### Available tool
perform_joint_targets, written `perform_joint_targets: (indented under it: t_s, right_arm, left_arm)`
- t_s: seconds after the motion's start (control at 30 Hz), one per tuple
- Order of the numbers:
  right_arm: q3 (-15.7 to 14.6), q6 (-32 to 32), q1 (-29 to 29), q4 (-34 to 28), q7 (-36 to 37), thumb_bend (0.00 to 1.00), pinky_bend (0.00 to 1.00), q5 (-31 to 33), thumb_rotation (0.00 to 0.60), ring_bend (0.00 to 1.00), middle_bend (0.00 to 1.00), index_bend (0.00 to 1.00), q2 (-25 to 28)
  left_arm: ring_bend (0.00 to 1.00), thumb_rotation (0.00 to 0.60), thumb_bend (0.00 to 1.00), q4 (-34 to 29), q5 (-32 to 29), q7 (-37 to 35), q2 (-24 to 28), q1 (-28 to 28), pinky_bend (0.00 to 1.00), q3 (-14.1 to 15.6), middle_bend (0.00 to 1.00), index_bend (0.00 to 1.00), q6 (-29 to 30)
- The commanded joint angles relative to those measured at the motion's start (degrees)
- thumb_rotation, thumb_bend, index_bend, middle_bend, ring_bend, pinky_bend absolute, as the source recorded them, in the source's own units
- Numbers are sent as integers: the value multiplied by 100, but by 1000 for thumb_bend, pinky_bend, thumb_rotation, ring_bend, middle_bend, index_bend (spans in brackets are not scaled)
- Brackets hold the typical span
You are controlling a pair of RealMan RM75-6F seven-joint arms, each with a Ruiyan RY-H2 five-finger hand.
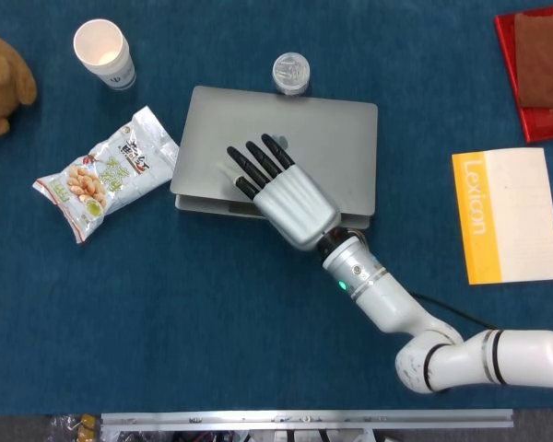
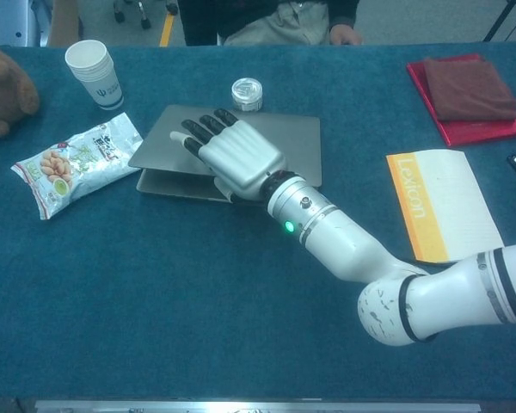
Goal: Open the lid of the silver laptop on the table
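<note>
The right hand (image 2: 232,155) is laid over the laptop's (image 2: 279,142) raised front edge, fingers (image 1: 258,161) stretched flat on the lid, the edge gripped. The lid is lifted slightly ajar. Beyond, a jar (image 1: 291,74) is seen.

cut off at the left edge: brown plush toy (image 1: 2,81). cropped at right: red tray (image 1: 535,69). hidden beneath the hand (image 1: 290,198): thumb's contact with the laptop (image 1: 336,138).

The right hand (image 2: 232,159) grips the front edge of the silver laptop (image 2: 284,142), whose lid is lifted a little.
</note>
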Motion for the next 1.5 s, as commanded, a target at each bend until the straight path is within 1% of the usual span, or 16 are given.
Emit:
perform_joint_targets:
  t_s: [0.03,0.17,0.3,0.43,0.57,0.83,1.2,1.5]
  right_arm:
    - [46,35,49,-103,-121,486,60,76,600,0,0,0,55]
    - [74,69,96,-194,-247,486,60,160,600,0,0,0,98]
    - [88,115,145,-248,-364,487,60,232,600,0,0,0,126]
    - [114,155,190,-311,-438,486,60,304,600,0,0,0,152]
    - [121,188,238,-349,-514,486,60,370,600,0,0,0,175]
    - [100,252,294,-353,-552,486,60,471,600,0,0,0,182]
    - [83,301,410,-351,-630,486,60,532,600,0,0,0,203]
    - [80,324,476,-348,-648,486,60,604,600,0,0,0,241]
  left_arm:
    - [52,600,105,45,187,32,6,-207,30,130,125,153,-308]
    - [52,600,105,54,469,22,1,-464,30,264,124,154,-617]
    - [52,600,106,-11,761,-155,53,-784,30,396,106,144,-951]
    - [36,600,105,-122,999,-285,131,-1124,30,532,51,83,-1358]
    - [0,600,106,-272,1150,-156,144,-1446,29,605,6,40,-1758]
    - [0,585,106,-601,1396,297,13,-1969,28,646,0,18,-2328]
    - [0,578,105,-847,1451,793,-335,-2582,20,552,0,18,-2919]
    - [0,578,105,-806,1382,878,-664,-3042,17,505,0,18,-3367]
